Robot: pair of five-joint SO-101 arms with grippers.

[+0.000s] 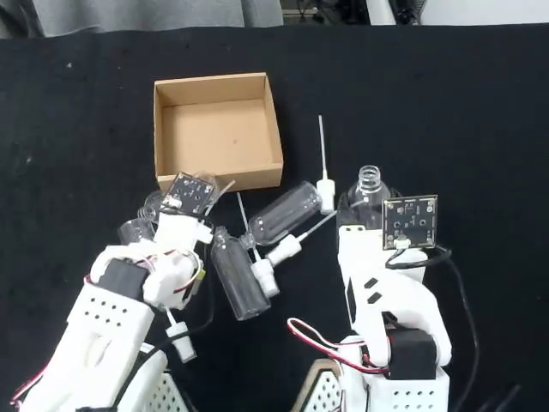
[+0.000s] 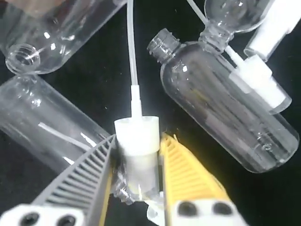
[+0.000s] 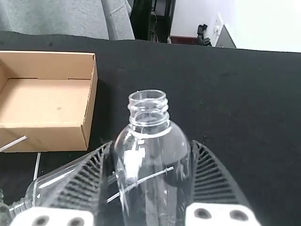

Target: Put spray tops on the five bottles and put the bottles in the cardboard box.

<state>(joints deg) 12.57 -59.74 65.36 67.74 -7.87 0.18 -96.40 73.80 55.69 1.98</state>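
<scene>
My left gripper (image 2: 136,141) is shut on a white spray top (image 2: 136,134) whose thin dip tube (image 2: 131,52) points away over several clear bottles lying on the black table. One open-necked bottle (image 2: 225,113) lies beside it, others (image 2: 40,35) (image 2: 33,122) around it. My right gripper (image 3: 150,148) is shut on an upright clear bottle (image 3: 150,155) with a bare threaded neck (image 3: 148,106), standing right of the lying bottles (image 1: 287,210) (image 1: 238,275). The cardboard box (image 1: 165,129) sits open behind them. Loose spray tops (image 1: 324,187) (image 1: 287,249) (image 1: 264,276) lie between the arms.
Another spray top (image 1: 180,335) lies by the left arm's base. The box (image 3: 87,94) stands to the upright bottle's far left, a short way off. Black table cloth (image 1: 446,112) stretches bare to the right and far side.
</scene>
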